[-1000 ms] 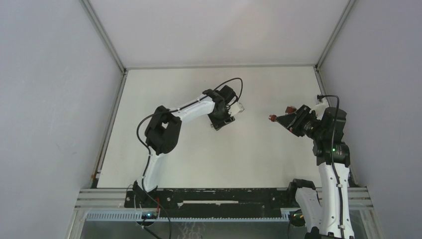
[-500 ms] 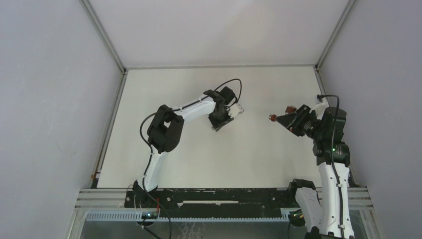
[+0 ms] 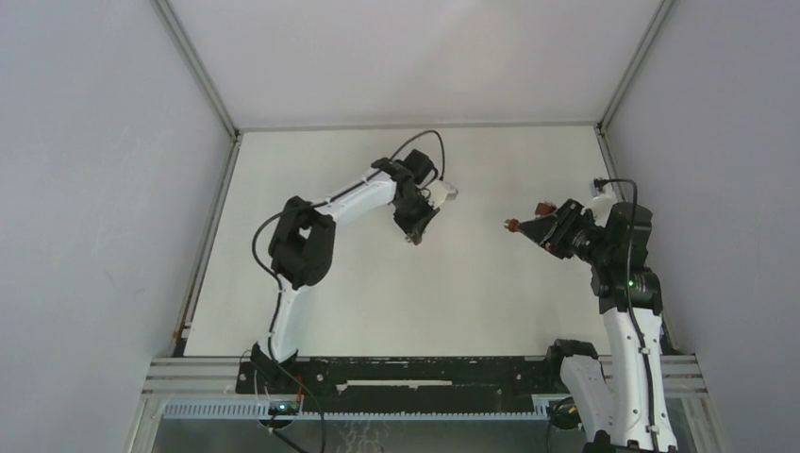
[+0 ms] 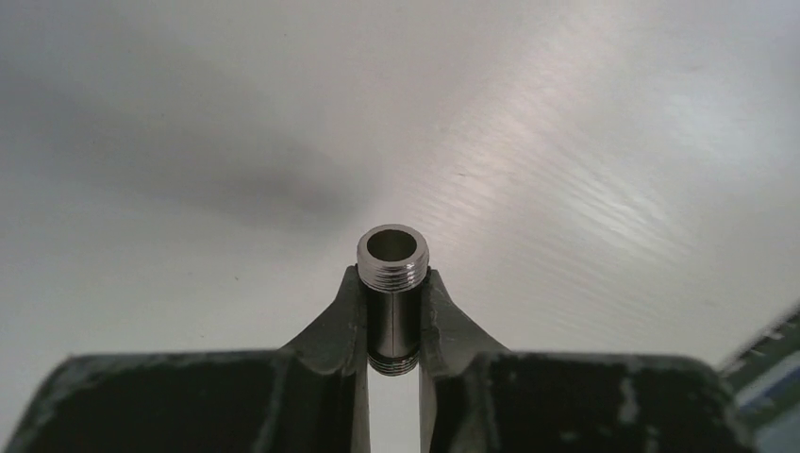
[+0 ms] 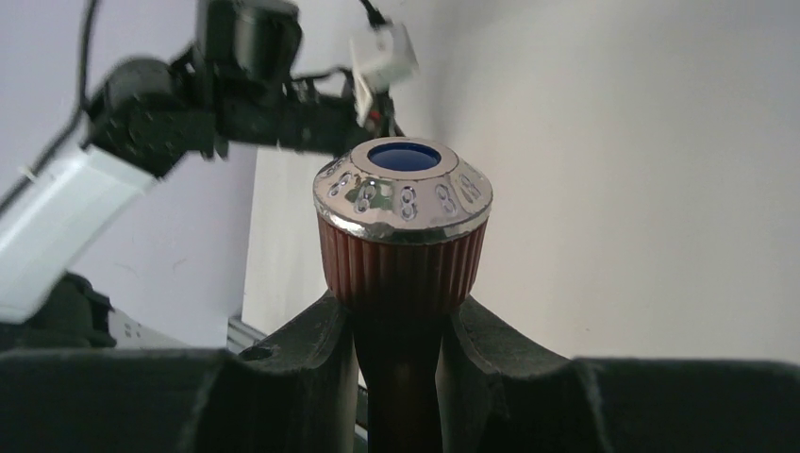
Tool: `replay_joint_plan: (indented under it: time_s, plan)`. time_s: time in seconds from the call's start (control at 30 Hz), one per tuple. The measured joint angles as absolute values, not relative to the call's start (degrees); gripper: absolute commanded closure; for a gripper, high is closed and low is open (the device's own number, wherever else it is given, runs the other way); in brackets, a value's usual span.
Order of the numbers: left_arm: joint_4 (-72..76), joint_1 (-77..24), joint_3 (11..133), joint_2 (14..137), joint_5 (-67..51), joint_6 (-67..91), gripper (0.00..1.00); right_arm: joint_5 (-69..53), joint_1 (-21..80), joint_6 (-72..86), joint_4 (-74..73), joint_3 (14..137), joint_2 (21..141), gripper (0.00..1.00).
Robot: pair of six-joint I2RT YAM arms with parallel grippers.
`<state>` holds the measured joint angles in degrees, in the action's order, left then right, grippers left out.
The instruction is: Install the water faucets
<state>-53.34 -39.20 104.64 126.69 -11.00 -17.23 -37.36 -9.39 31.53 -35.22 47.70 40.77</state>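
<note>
A small silvery threaded metal fitting (image 4: 392, 253) lies level between the fingers of my left gripper (image 4: 393, 281), which is shut on its smooth middle, just above the white table. Seen from above, the left gripper (image 3: 412, 233) points down at the table's centre; the fitting itself is hidden there. My right gripper (image 5: 398, 307) is shut on the stem of the reddish-brown water faucet (image 5: 404, 250), whose ribbed knob has a chrome cap with a blue centre. From above, the right gripper (image 3: 525, 226) is held above the table, with the faucet (image 3: 512, 226) pointing left toward the left arm.
The white table (image 3: 472, 302) is boxed in by grey walls with aluminium frame posts (image 3: 200, 71). A black rail (image 3: 415, 373) runs along the near edge by the arm bases. The left arm (image 5: 141, 113) shows in the right wrist view's background.
The left gripper has closed onto the fitting and its wrist has shifted slightly away and to the left. The right gripper has drifted a little left with the faucet still held.
</note>
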Motion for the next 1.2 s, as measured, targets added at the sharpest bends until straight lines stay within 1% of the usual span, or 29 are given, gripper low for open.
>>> replay_joint_plan:
  time_s: [0.1, 0.17, 0.23, 0.27, 0.33, 0.4, 0.47, 0.57, 0.67, 0.83, 1.0, 1.2]
  plan:
    - [-52.18, -35.03, 103.46, 122.10, -23.99, -12.14, 1.00, -36.53, -3.84, 30.13, -34.13, 47.40, 40.75, 1.00]
    - [-46.46, -30.30, 98.28, 115.18, -34.65, -5.52, 1.00, -33.76, 3.64, 29.06, -32.86, 47.33, 40.60, 1.00]
    - [-36.47, -24.99, 90.15, 106.54, -43.88, 4.19, 1.00, -28.58, 12.62, 27.11, -31.11, 47.13, 40.18, 1.00]
    - [-28.80, -21.98, 84.82, 101.43, -48.23, 11.18, 1.00, -25.23, 17.54, 25.87, -29.82, 46.78, 39.86, 1.00]
    - [-16.05, -17.12, 77.19, 93.36, -53.71, 24.03, 1.00, -18.22, 27.20, 22.37, -25.91, 45.08, 38.96, 1.00]
    - [-7.35, -15.79, 73.41, 88.49, -58.33, 33.45, 1.00, -13.23, 34.98, 17.85, -20.03, 41.56, 37.67, 1.00]
    - [-1.96, -16.64, 71.66, 85.78, -62.83, 40.01, 1.00, -9.15, 41.15, 12.78, -14.41, 37.32, 36.21, 1.00]
    - [1.54, -18.09, 69.97, 83.53, -69.47, 45.95, 1.00, -2.90, 49.58, 3.70, -8.69, 32.75, 35.24, 1.00]
    - [-0.49, -18.57, 68.07, 81.47, -74.35, 46.96, 1.00, 2.74, 56.12, -3.86, -5.54, 32.18, 35.35, 1.00]
    - [-15.42, -20.64, 67.18, 78.59, -78.41, 38.94, 1.00, 10.00, 65.47, -13.87, -2.00, 31.68, 31.66, 1.00]
    - [-27.53, -25.65, 66.54, 77.43, -79.79, 31.68, 1.00, 18.24, 76.58, -23.73, 3.81, 28.03, 24.10, 1.00]
    - [-35.27, -28.75, 66.35, 76.27, -79.79, 28.53, 1.00, 23.79, 84.86, -33.82, 7.94, 28.01, 23.99, 1.00]
